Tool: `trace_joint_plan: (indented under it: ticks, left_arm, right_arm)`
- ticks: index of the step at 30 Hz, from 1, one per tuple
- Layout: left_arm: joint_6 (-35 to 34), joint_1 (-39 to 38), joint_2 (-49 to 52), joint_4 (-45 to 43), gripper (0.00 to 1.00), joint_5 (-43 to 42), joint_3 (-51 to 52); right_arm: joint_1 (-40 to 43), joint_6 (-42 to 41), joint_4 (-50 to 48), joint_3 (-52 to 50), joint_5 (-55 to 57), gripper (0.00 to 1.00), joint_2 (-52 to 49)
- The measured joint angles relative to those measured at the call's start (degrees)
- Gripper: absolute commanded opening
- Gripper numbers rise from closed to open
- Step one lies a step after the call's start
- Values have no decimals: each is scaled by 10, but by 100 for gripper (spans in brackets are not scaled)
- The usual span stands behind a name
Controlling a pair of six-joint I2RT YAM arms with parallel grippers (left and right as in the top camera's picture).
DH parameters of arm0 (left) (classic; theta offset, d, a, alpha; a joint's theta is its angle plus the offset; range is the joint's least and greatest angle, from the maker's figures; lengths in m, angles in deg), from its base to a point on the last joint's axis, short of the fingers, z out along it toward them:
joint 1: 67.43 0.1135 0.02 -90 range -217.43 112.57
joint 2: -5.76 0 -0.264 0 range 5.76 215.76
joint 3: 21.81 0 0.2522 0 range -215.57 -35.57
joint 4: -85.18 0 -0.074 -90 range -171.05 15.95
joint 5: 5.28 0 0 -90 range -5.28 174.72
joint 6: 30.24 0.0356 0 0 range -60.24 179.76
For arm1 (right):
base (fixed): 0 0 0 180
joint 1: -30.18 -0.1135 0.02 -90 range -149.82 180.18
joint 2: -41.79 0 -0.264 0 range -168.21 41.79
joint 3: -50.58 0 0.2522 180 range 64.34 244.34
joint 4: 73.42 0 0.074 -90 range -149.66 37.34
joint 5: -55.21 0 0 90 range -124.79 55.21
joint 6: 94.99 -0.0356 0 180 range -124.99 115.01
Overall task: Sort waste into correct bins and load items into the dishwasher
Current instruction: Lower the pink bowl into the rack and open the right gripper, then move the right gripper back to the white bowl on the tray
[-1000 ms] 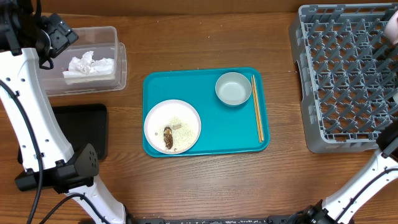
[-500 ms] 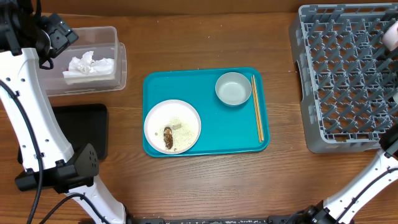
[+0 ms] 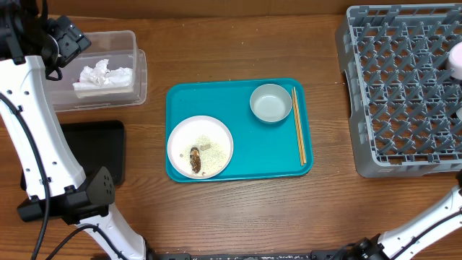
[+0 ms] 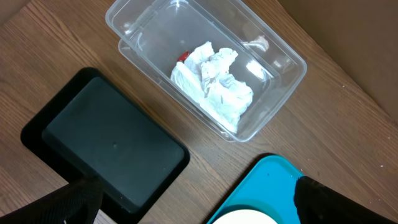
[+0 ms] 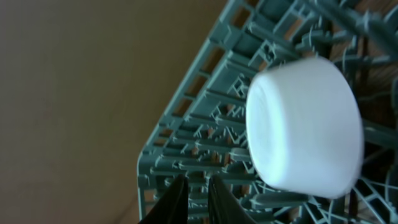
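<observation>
Right claw [image 5: 197,200], narrowly parted and empty, hangs beside the white cup [image 5: 305,124] resting in the dish rack [image 5: 205,115]; next probably calls for fetching the bowl [image 3: 271,103].

tub [image 4: 149,28]: clear glossy plastic | rack [image 3: 393,101]: grey plastic | tissues [image 4: 214,84]: crumpled paper

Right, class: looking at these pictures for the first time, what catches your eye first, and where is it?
The bright teal tray in the middle of the table stands out, carrying a white plate with a brown scrap, a grey-green bowl and chopsticks. On the right a big grey dish rack holds a small white cup. Top left, a clear tub holds crumpled tissues.
</observation>
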Motion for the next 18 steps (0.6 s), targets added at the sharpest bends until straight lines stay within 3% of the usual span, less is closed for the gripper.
trace_joint_plan:
  ticks: [2,3,4,8,12,18]
  left_arm:
    - [0,0,0,0,100,0,0]
    - [0,0,0,0,100,0,0]
    - [0,0,0,0,100,0,0]
    - [0,0,0,0,100,0,0]
    - [0,0,0,0,100,0,0]
    - [0,0,0,0,100,0,0]
  right_arm:
    - [-2,-1,13,0,38,22,38]
    - [-3,-2,15,0,55,31,56]
    - [-5,-2,15,0,75,32,78]
    - [-22,-2,6,3,116,19,127]
    - [-57,2,35,4,187,13,127]
    - [-124,32,65,2,286,14,100]
